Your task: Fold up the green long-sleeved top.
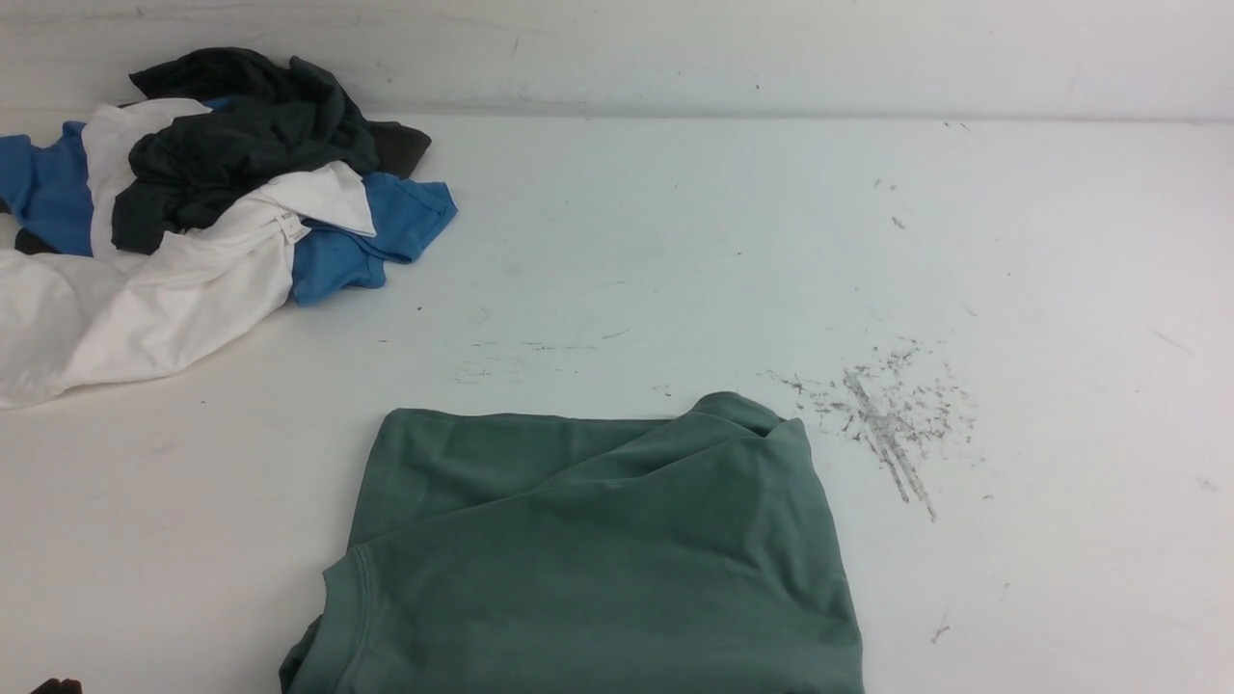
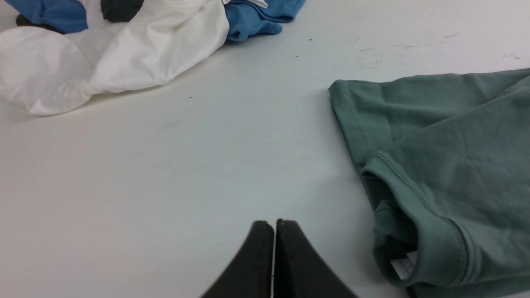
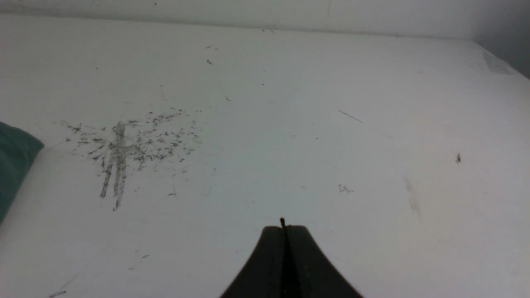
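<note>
The green long-sleeved top (image 1: 598,549) is seen lying on the white table (image 1: 1012,289) at its near edge, roughly midway between the two arms, and it is already gathered into a compact, roughly rectangular bundle with layers stacked one over another; no sleeve is seen trailing loose, and the chest logo is not in view. In the left wrist view a stitched hem is turned over the near corner and a scrap of white tag shows inside the fold. From this the folding is judged to be finished or very nearly so; at most a slight bulge at the far right corner might be left to be smoothed, though the near edge is cut off in the front view and cannot be checked. The left gripper (image 2: 274,225) is pressed closed on nothing and hangs over bare table just beside the top, not touching it. The right gripper (image 3: 283,227) is likewise closed and empty, over bare table near a patch of dark scuff marks (image 1: 892,414), well apart from the top. By count: one green top, two grippers, and one heap of other clothes (image 1: 193,212) at the far left, in which white, blue and dark grey-black cloth is made out, the number of separate garments not being certain.
</note>
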